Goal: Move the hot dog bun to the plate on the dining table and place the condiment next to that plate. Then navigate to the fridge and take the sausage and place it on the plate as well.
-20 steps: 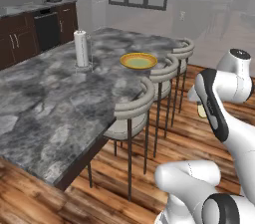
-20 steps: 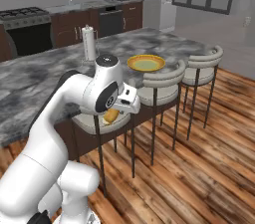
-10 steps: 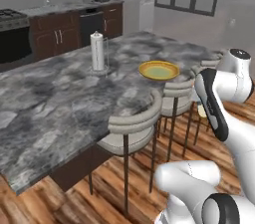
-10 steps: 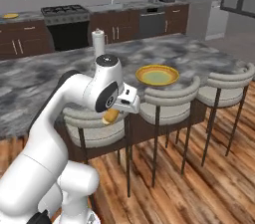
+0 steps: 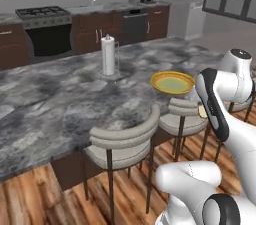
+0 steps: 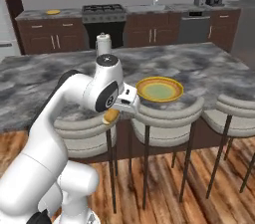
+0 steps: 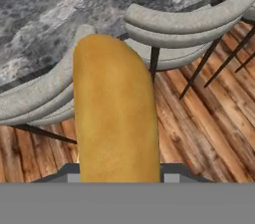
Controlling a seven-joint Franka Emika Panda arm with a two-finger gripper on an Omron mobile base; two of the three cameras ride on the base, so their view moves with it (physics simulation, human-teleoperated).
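Between the gripper and the yellow plate on the marble dining table stand curved-back stools, lining the near edge. Clamped in the gripper, the hot dog bun hides the fingertips in the hand view. A paper towel roll stands farther back, wood floor open below.

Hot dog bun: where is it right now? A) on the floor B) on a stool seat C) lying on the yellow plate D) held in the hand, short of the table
D: the hot dog bun sits gripped in the hand, above the stools, while the yellow plate on the marble table holds nothing.
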